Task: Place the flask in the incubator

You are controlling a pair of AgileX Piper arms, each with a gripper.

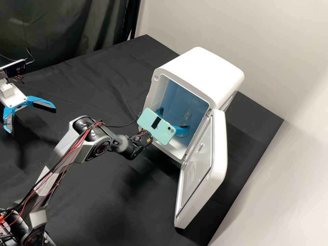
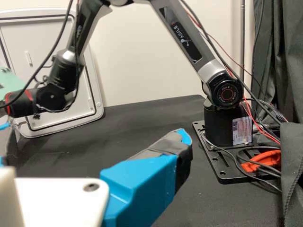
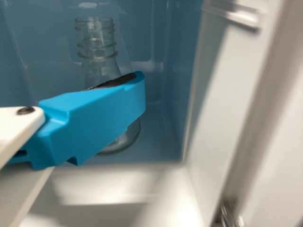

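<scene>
High view: the incubator (image 1: 201,70), white with a blue chamber, is seen on the black table (image 1: 102,85) with its door (image 1: 201,167) swung fully open at the front. The right gripper (image 1: 172,119) is entered in the chamber mouth, its jaws spread wide apart and clamped on nothing. The flask (image 1: 187,118), clear glass, is recorded inside the incubator on the chamber floor, between the open jaws and the back wall. The left gripper (image 1: 30,119) is noted well away from the incubator, jaws likewise apart and empty. Left wrist view: one left finger (image 2: 151,175) is shown low over the table, with the right arm (image 2: 189,42) stretched toward the incubator door (image 2: 47,71) far beyond it. Right wrist view: the flask (image 3: 97,47) is seen upright, long axis vertical, neck uppermost, deeper in the incubator than the right finger (image 3: 94,118), which crosses its lower body; contact cannot be told. Placement is judged complete or nearly so. The right arm is by far the nearer, and a straight retreat out of the chamber is called for, so that the flask is not tipped.
</scene>
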